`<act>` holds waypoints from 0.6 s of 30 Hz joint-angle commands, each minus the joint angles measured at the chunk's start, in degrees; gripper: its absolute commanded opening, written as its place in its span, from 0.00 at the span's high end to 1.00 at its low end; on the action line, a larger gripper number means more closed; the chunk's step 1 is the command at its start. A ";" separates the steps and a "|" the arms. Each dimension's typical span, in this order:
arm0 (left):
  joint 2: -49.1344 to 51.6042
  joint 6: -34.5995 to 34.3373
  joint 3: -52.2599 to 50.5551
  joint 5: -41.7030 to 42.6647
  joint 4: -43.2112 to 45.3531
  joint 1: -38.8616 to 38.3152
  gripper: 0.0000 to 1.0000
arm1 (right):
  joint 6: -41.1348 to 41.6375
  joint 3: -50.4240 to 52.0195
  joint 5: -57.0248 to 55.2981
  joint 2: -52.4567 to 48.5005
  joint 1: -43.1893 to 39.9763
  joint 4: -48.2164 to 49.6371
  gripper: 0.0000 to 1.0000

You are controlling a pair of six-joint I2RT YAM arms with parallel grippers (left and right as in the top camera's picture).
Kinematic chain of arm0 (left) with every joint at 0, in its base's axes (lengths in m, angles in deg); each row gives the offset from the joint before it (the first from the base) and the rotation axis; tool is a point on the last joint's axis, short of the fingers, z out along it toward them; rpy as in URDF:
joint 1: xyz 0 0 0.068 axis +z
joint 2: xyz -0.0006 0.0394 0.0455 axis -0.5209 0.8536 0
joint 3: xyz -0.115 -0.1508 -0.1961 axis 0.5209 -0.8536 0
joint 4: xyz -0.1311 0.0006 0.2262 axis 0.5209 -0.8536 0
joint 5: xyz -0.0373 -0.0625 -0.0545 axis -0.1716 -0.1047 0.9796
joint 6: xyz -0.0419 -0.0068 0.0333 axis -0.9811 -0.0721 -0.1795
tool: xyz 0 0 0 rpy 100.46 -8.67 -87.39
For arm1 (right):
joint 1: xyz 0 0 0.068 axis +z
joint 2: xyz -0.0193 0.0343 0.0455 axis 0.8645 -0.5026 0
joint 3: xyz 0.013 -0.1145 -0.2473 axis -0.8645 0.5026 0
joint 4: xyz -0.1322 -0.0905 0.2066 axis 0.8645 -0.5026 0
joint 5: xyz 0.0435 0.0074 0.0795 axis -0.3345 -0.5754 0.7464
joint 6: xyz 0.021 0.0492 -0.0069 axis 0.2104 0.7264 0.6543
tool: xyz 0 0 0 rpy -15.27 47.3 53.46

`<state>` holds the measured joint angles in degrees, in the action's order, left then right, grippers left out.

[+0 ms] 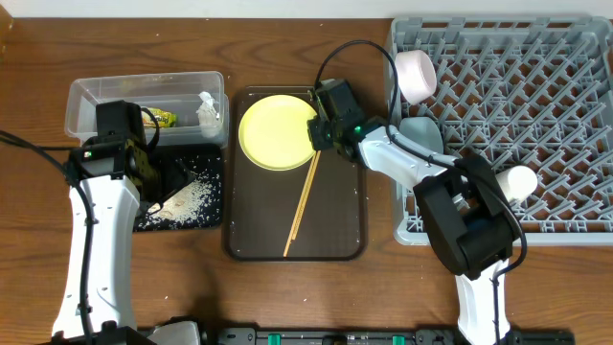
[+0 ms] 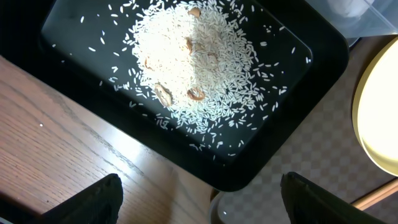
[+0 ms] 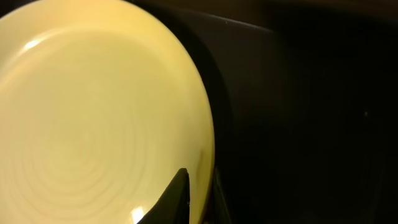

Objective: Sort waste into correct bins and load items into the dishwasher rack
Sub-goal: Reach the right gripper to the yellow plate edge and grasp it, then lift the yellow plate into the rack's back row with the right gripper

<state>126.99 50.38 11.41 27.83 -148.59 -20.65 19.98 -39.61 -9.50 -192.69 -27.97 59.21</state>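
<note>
Both right jaws show, at the yellow plate (image 3: 93, 124).

rice (image 2: 199, 62) heaped in black tray (image 2: 292, 124), wooden table (image 2: 56, 143)

Left arm (image 1: 96, 240) at eight o'clock, right arm (image 1: 479, 292) at four: white shells, black joints, black cables (image 1: 356, 42); black-fingered left gripper (image 2: 202, 202).

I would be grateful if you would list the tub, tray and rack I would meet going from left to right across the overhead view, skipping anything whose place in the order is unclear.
clear tub → dark brown serving tray → grey dishwasher rack
</note>
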 commanded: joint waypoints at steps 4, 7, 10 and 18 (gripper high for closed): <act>-0.04 -0.50 -0.24 -0.28 -0.04 0.22 0.16 | 1.57 -0.28 -0.83 -0.92 1.33 -1.66 0.88; -0.04 -0.50 -0.24 -0.28 -0.04 0.22 0.16 | 1.57 -0.28 -0.83 -0.92 1.33 -1.62 0.94; -0.04 -0.50 -0.24 -0.28 -0.07 0.22 0.16 | 1.57 -0.31 -0.81 -0.90 1.20 -0.52 0.99; -0.04 -0.50 -0.24 -0.28 -0.04 0.22 0.16 | 0.90 -1.29 -1.70 5.25 -1.46 0.90 0.99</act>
<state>126.99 50.38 11.41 27.83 -148.59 -20.65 21.14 -39.61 -9.98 -192.21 -28.26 59.93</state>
